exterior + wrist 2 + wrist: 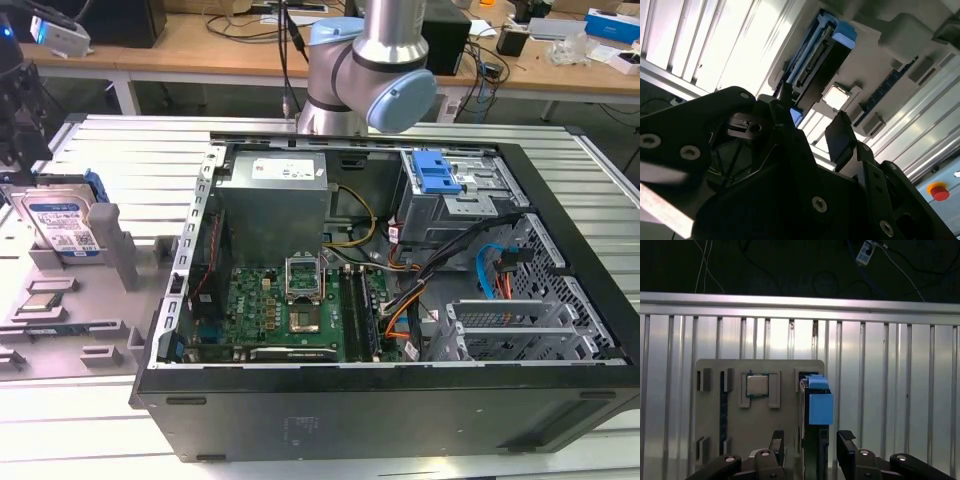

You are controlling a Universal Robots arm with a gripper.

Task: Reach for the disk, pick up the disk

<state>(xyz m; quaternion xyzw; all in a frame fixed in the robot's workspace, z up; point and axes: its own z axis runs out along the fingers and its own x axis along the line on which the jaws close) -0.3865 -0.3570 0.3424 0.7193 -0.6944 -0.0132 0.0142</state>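
1. The disk (815, 410) stands on edge right below the gripper (811, 440). Its thin top edge, capped by the blue frame (820, 407), runs in line with the gap between the two fingers (777, 440).
2. The fingers are spread apart, one on each side of that thin edge. A little space shows on both sides, so nothing is clamped.
3. The gripper points straight down at the table. Judging by the exterior view, it hangs just above the disk (62, 228) and not yet down around it.
4. The disk sits in a slot of a grey holder (710, 415), with its flat labelled face upright. A small chip (757, 385) lies in a pocket of the holder just beside it.
5. The holder rests on the ribbed metal table (890, 390), near the table's edge at the exterior view's left. An open computer case (400, 300) stands beside the holder, and the arm (375, 70) rises behind the case.
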